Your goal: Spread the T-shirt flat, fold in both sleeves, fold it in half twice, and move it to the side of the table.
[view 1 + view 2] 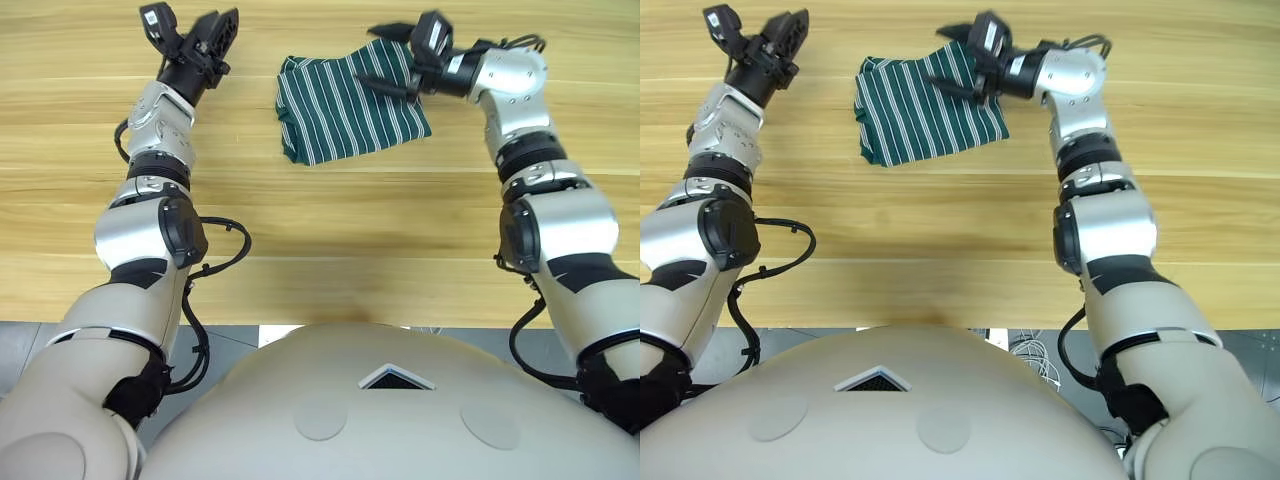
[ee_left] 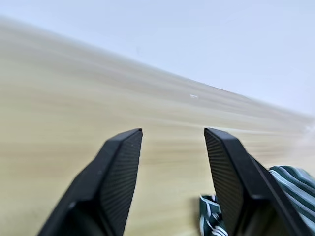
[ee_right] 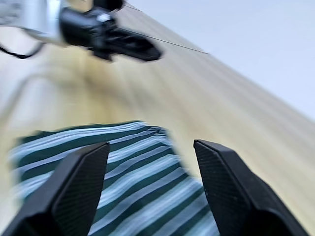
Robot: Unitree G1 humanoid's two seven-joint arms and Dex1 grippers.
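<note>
A green T-shirt (image 1: 345,105) with white stripes lies folded into a small rectangle on the wooden table (image 1: 320,230), towards the far side. My right gripper (image 1: 392,62) hovers over the shirt's far right corner, open, nothing between its fingers (image 3: 81,189); the striped cloth (image 3: 128,177) lies below them. My left gripper (image 1: 190,30) is raised to the left of the shirt, open and empty, its fingers (image 2: 115,182) apart over bare wood. A corner of the shirt (image 2: 290,184) peeks past one finger.
The table's near edge (image 1: 300,322) runs in front of me, with floor beyond it. Bare wood lies around the shirt on all sides. My left arm (image 3: 106,37) reaches across the table farther off.
</note>
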